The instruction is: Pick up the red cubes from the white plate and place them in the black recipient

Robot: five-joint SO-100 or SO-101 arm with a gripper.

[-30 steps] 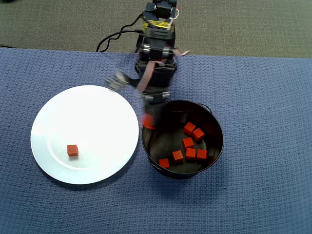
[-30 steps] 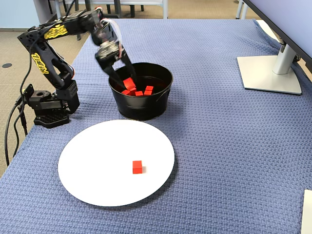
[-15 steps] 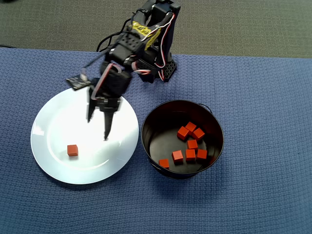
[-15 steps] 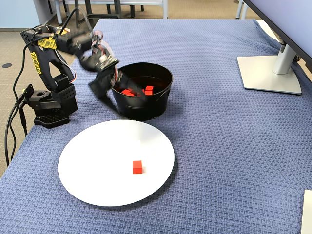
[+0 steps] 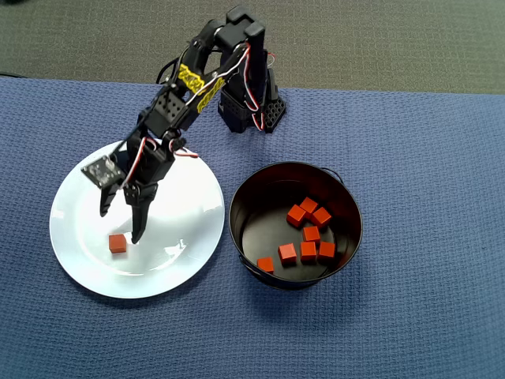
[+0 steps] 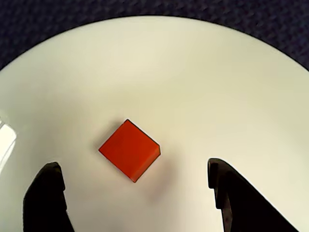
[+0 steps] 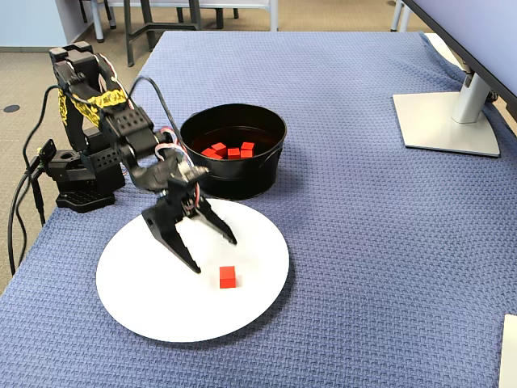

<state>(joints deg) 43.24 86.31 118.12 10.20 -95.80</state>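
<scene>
Blue woven cloth (image 7: 363, 242) covers the table beside beige carpet (image 5: 379, 39); jaws spread wide, gripping nothing.

Overhead view: one cube (image 5: 117, 243) on plate (image 5: 189, 237), pot (image 5: 347, 213) right.

I see the gripper (image 5: 120, 223), over the black recipient (image 5: 347, 207) 1 s ago, now spread wide above the white plate (image 5: 189, 237), beside its 1 red cube (image 5: 117, 243).

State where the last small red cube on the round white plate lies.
In the overhead view, the small red cube sits on the lower left of the white plate, just beyond the open gripper.
</scene>
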